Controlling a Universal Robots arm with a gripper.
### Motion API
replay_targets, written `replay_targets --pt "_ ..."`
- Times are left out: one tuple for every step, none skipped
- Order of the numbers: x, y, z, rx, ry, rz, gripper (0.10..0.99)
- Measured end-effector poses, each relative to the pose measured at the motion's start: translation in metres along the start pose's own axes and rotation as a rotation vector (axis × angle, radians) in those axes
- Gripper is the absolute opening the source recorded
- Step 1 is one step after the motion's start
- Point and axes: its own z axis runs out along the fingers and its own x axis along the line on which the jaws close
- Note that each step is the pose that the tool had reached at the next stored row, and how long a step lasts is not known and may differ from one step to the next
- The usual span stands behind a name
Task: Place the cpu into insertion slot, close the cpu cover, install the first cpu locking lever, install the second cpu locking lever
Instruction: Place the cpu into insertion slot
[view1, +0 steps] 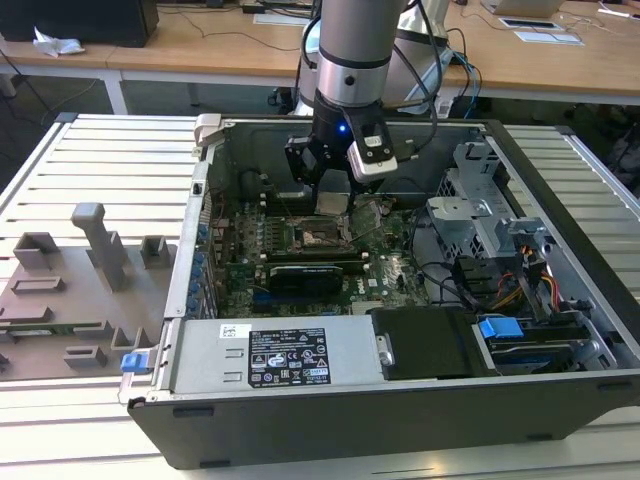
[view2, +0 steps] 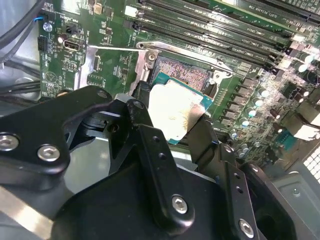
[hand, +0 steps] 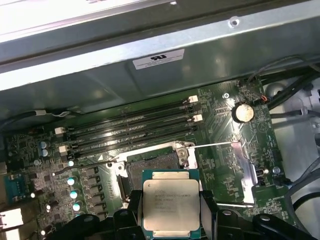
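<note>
**CPU gripped in claw over open socket**

Exterior view: the claw (view1: 333, 197) is inside the open computer case (view1: 400, 412), clenched on the cpu (view1: 333, 205) and held close above the insertion slot (view1: 318, 237) on the green motherboard (view1: 392, 272).

Second wrist view: black fingers (view2: 142, 95) clamp opposite edges of the cpu (view2: 172, 111).

First wrist view: the cpu (hand: 170, 206) has its silvery top up. The insertion slot (hand: 152, 162) has its dark centre exposed, beside the memory slots (hand: 130, 131).
</note>
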Motion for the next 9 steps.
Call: replay_targets --pt "0.0 0.0 0.0001 0.0 -0.0004 0.006 0.541" --pt "0.0 0.0 0.0002 0.001 -0.0012 0.018 0.541" --pt "0.0 0.0 0.0003 0.001 -0.0021 0.034 0.541" --pt "0.0 0.0 0.0004 0.002 -0.0028 0.045 0.541" --pt "0.0 0.0 0.0005 0.002 -0.0033 0.052 0.541" --pt "0.0 0.0 0.0006 0.002 -0.0038 0.06 0.541" --pt "0.0 0.0 0.0006 0.003 -0.0043 0.068 0.541" --pt "0.0 0.0 0.0007 0.003 -0.0049 0.077 0.541" --pt "0.0 0.0 0.0008 0.003 -0.0055 0.086 0.541"
